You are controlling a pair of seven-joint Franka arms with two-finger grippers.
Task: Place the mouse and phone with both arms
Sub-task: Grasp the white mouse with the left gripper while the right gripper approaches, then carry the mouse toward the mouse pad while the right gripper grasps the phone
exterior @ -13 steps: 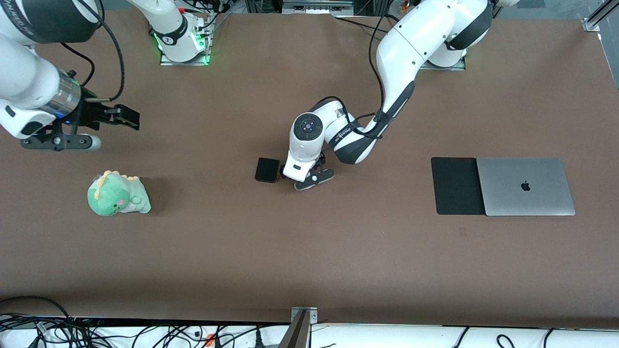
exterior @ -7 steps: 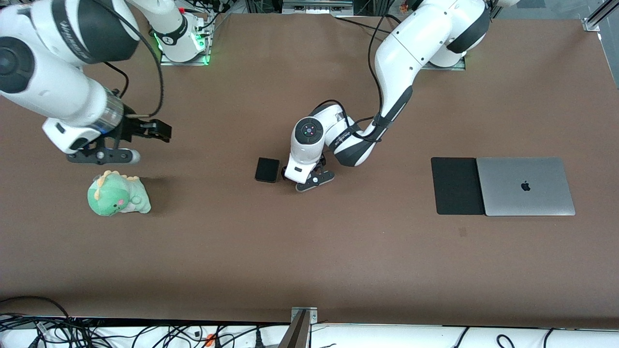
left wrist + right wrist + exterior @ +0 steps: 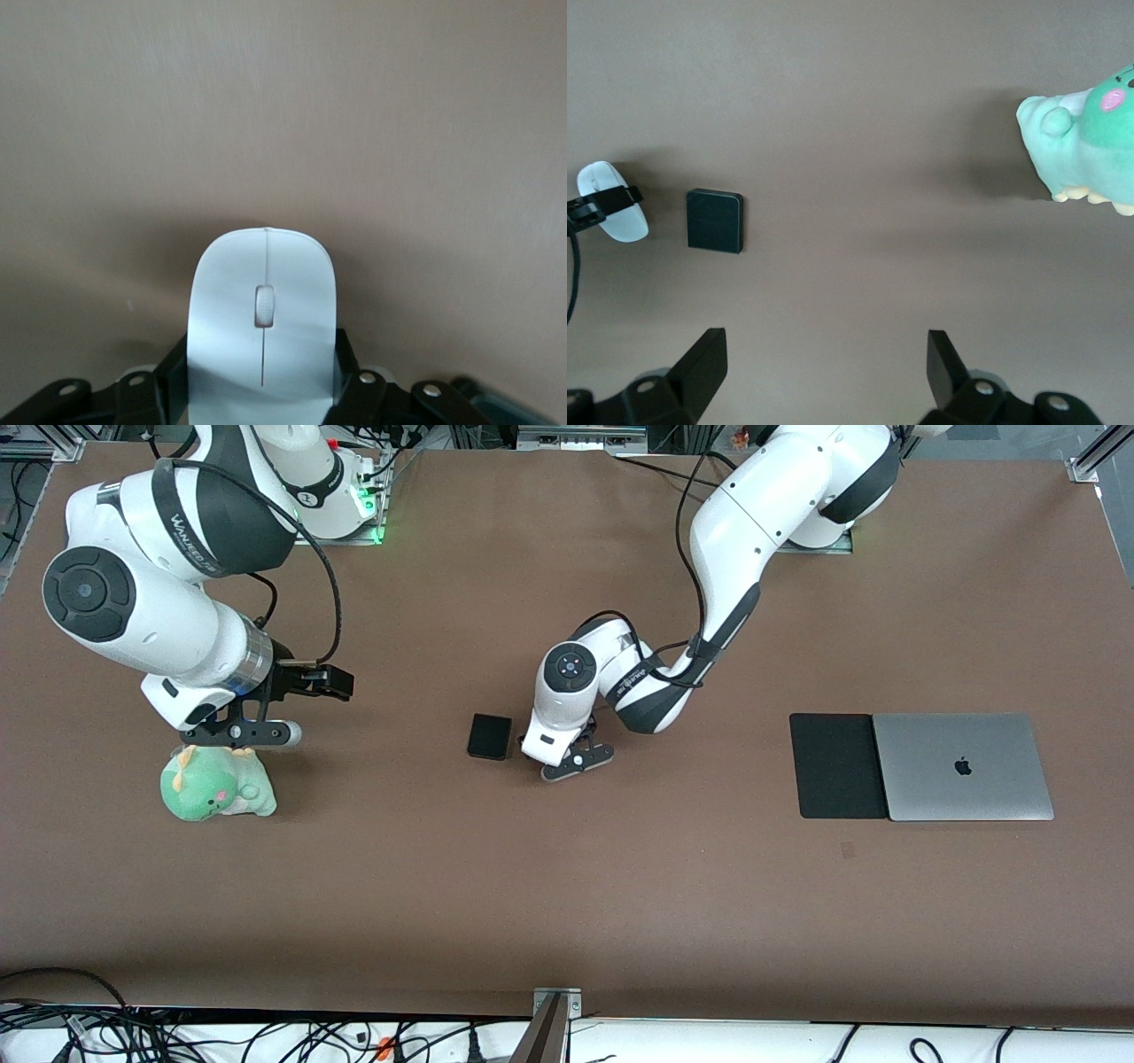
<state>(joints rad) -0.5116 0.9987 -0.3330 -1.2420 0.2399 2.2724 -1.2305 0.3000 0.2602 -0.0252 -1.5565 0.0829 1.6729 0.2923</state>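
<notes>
The white mouse lies on the brown table with my left gripper shut on its two sides. In the front view the mouse is hidden under my left gripper and wrist. The black phone lies flat beside it, toward the right arm's end, and nothing touches it. In the right wrist view the phone and the gripped mouse show side by side. My right gripper hangs open over the table at the edge of the plush dinosaur, with nothing between its fingers.
A green plush dinosaur sits toward the right arm's end of the table. A black mouse pad and a closed silver laptop lie side by side toward the left arm's end. Cables run along the table's near edge.
My left gripper has shut on the mouse. The right arm has swung in from the table's edge to above the plush dinosaur, its gripper still open.
</notes>
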